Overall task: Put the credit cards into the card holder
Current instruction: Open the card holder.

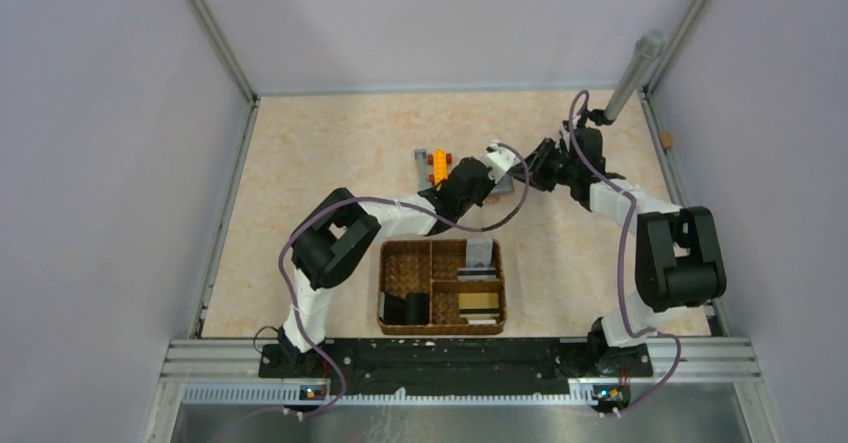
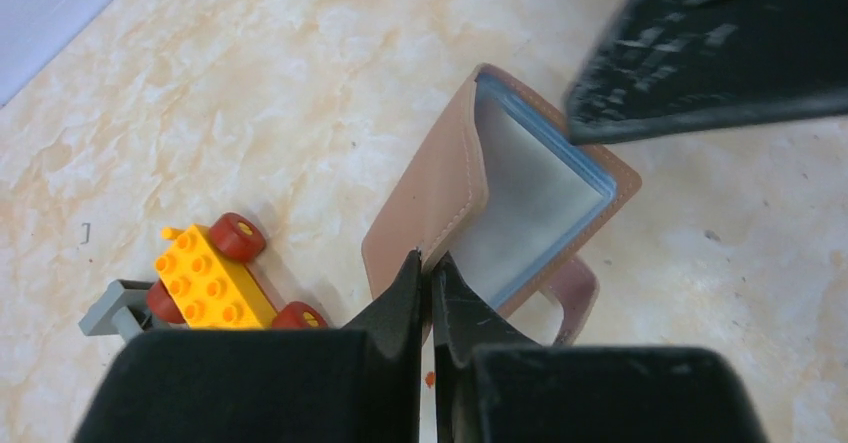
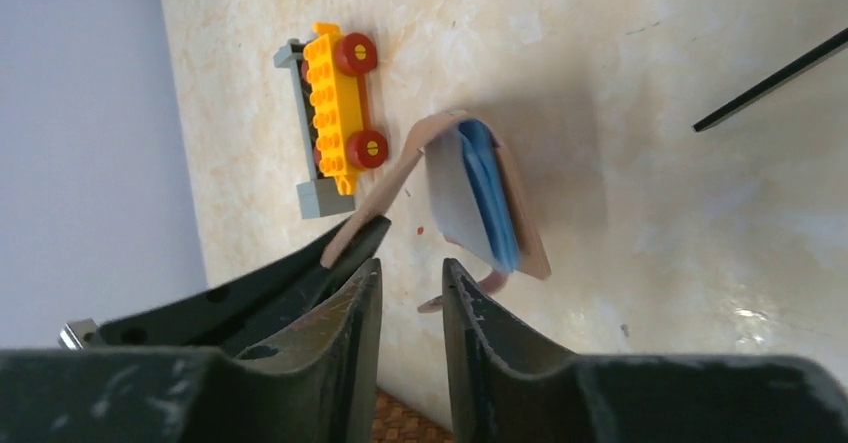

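Note:
The brown card holder (image 2: 440, 193) hangs open above the table, its light blue inside (image 3: 490, 188) showing. My left gripper (image 2: 428, 263) is shut on the edge of its brown flap, holding the flap up. My right gripper (image 3: 412, 268) is open just beside the holder with nothing between its fingers; one of its fingers (image 2: 700, 53) hangs over the holder's far corner. From above, both grippers (image 1: 497, 163) (image 1: 535, 168) meet over the holder and mostly hide it. The credit cards lie in the woven basket: a grey one (image 1: 480, 253) and a gold one (image 1: 479, 301).
The woven compartment basket (image 1: 382, 288) stands near the front edge between the arm bases, with a black blocky object (image 1: 405, 308) in its left part. A yellow brick car with red wheels (image 2: 215, 278) on a grey piece sits left of the holder. A grey pole (image 1: 632, 75) leans at the back right.

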### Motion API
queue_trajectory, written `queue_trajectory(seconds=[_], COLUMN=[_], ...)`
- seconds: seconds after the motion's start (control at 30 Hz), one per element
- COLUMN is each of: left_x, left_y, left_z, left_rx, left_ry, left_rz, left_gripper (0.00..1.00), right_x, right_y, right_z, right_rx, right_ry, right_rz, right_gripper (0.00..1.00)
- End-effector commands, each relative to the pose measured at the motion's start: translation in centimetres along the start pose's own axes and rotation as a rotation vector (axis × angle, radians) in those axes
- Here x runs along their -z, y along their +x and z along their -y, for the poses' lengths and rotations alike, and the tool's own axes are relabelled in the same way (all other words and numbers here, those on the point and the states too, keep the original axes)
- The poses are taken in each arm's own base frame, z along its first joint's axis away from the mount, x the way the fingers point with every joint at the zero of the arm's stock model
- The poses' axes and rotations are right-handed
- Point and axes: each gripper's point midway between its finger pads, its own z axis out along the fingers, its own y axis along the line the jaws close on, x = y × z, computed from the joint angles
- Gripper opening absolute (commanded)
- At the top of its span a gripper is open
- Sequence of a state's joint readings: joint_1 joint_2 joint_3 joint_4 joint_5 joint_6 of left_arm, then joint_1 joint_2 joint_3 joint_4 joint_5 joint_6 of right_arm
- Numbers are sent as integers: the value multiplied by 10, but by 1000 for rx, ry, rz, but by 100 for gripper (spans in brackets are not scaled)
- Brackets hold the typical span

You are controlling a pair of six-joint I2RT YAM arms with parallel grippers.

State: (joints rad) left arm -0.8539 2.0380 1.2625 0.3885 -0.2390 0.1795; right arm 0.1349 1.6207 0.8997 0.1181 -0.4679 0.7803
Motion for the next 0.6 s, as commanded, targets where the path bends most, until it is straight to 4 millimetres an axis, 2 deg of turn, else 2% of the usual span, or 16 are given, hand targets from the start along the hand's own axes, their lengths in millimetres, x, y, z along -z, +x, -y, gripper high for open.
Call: queue_trajectory(seconds=[0.0,0.1,0.2,0.43,0.57], left_x=[6,6,7,16,20], left_y=[-48,-52,-47,-34,-22], left_z=[-35,-43,-48,-60,-54], left_rx=[175,312,491,913,996], left_ry=[-101,-67,-2,195,265], left_rz=[33,-35,-133,-251,-302], left_gripper=[0,0,0,0,0], right_x=[23,32,37,47,45], right_y=[-31,-32,-26,-14,-5], right_z=[-20,-18,-19,-33,-43], right_rx=[126,158,192,255,302], right_ry=[19,42,22,-64,-102], right_rz=[122,146,146,117,82], right_gripper=[32,40,44,44,43])
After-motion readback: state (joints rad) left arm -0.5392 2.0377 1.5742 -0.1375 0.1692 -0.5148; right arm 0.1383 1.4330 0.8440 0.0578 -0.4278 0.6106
